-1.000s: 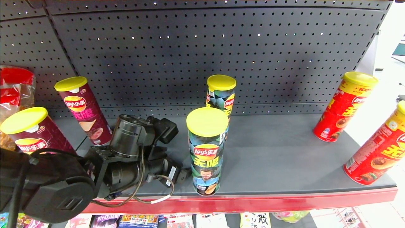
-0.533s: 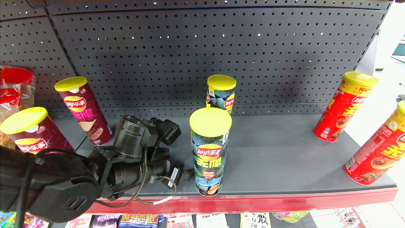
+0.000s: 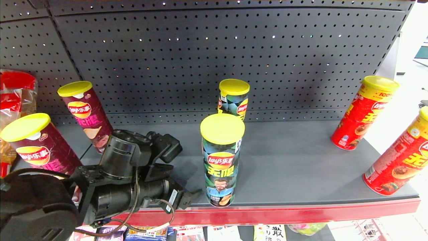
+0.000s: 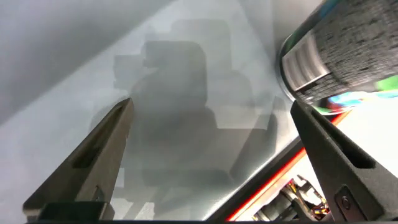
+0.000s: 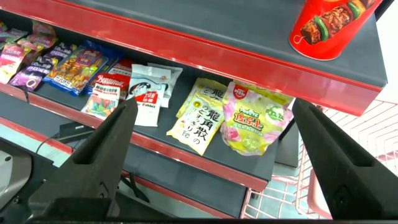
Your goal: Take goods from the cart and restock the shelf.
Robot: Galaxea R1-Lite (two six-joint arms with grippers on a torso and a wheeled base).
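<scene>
Maroon chip cans (image 3: pixel 88 117) left, blue-green chip cans (image 3: pixel 220 167) centre, red chip cans (image 3: pixel 362 113) right, all yellow-lidded, dotted dark-grey pegboard (image 3: pixel 200 60), red-edged grey shelf (image 3: pixel 294 160).

White glare is bleaching the right edge beyond the shelf (image 3: pixel 284 160); soft shadow (image 4: pixel 177 81) is lying on it; edge cans (image 3: pixel 364 112) are bowing outward.

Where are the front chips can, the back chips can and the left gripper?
front chips can (image 3: pixel 221 164), head view, middle of its label.
back chips can (image 3: pixel 233 100), head view, body below the lid.
left gripper (image 4: pixel 211 109), left wrist view, midway between open fingertips.
</scene>
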